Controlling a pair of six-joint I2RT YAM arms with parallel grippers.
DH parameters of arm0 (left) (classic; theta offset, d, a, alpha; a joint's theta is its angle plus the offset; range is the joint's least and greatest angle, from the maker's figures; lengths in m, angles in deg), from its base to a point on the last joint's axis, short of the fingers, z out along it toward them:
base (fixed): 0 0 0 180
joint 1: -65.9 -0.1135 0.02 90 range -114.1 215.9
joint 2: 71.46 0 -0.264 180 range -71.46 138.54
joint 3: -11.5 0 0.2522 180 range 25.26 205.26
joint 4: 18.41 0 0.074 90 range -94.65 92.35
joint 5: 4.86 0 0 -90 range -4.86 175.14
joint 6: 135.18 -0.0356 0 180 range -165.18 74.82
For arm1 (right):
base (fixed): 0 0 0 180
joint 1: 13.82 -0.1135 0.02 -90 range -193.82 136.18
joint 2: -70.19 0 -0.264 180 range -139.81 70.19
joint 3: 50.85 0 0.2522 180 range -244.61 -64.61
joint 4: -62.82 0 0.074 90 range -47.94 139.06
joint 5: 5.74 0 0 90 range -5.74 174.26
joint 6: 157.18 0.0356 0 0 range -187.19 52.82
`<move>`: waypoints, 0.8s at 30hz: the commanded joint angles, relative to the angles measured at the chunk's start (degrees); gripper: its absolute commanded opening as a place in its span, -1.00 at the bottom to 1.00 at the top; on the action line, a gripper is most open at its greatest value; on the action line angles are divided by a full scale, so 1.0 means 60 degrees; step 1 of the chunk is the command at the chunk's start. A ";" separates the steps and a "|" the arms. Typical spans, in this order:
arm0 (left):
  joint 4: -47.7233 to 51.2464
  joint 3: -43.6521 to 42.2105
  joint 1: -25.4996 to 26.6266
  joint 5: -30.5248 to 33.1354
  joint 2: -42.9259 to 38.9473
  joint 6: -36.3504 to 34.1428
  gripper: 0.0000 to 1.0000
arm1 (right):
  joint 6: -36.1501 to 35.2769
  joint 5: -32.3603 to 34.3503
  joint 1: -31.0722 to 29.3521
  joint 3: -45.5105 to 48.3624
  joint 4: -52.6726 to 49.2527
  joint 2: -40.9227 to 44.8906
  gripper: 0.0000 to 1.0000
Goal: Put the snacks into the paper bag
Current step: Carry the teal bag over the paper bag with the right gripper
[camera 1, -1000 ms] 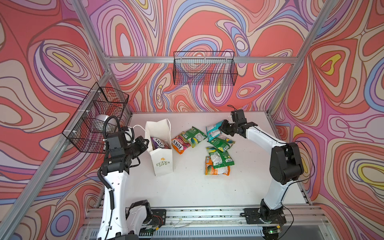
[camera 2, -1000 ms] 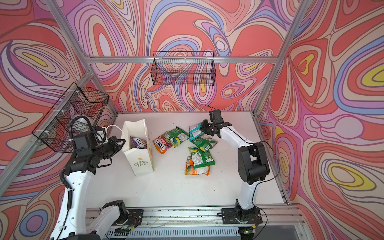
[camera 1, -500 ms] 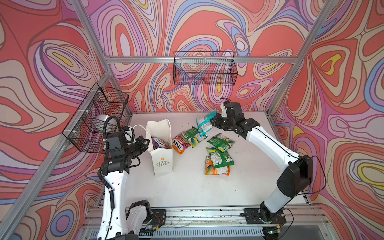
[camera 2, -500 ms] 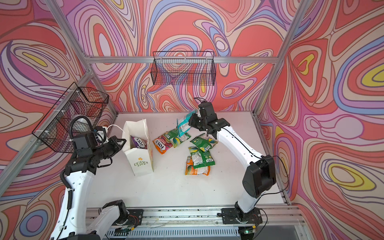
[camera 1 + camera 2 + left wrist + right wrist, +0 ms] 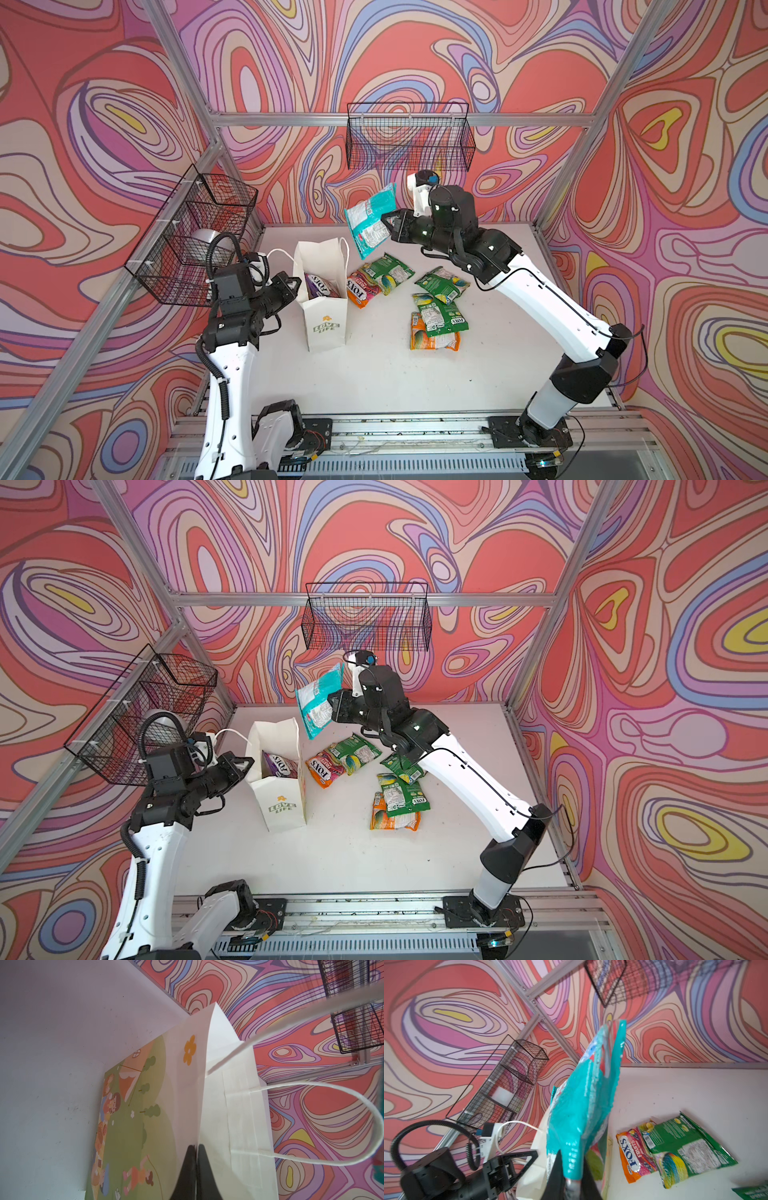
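The white paper bag [image 5: 328,328] [image 5: 282,808] stands upright and open at the table's left. A purple snack packet [image 5: 320,286] lies inside it. My left gripper [image 5: 296,286] [image 5: 197,1146] is shut on the bag's left rim [image 5: 228,1105]. My right gripper [image 5: 388,226] [image 5: 572,1159] is shut on a teal packet [image 5: 370,220] [image 5: 318,702] [image 5: 583,1105]. That packet hangs in the air just above the bag's far right corner. On the table lie an orange packet [image 5: 362,289], green packets [image 5: 388,272] [image 5: 441,284] [image 5: 438,318], and another orange one [image 5: 432,343].
A black wire basket [image 5: 409,137] hangs on the back wall above the right gripper. A second wire basket [image 5: 195,237] is fixed to the left wall behind the left arm. The bag's cord handle [image 5: 332,1088] loops out beside the left gripper.
The right gripper has lifted the teal packet off the table and carried it up and left, to the bag's far right corner. The left arm and bag have not moved.
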 commanded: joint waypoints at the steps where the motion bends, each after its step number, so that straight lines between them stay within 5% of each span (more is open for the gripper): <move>1: -0.0836 -0.0047 -0.0026 -0.0494 -0.0186 0.0165 -1.00 | -0.0576 0.0319 -0.0473 -0.1138 0.0086 -0.0696 -1.00; 24: -0.0911 -0.0106 -0.0022 -0.0508 -0.0152 0.0229 -1.00 | -0.0816 0.2132 -0.1905 -0.2518 -0.1418 -0.3497 -1.00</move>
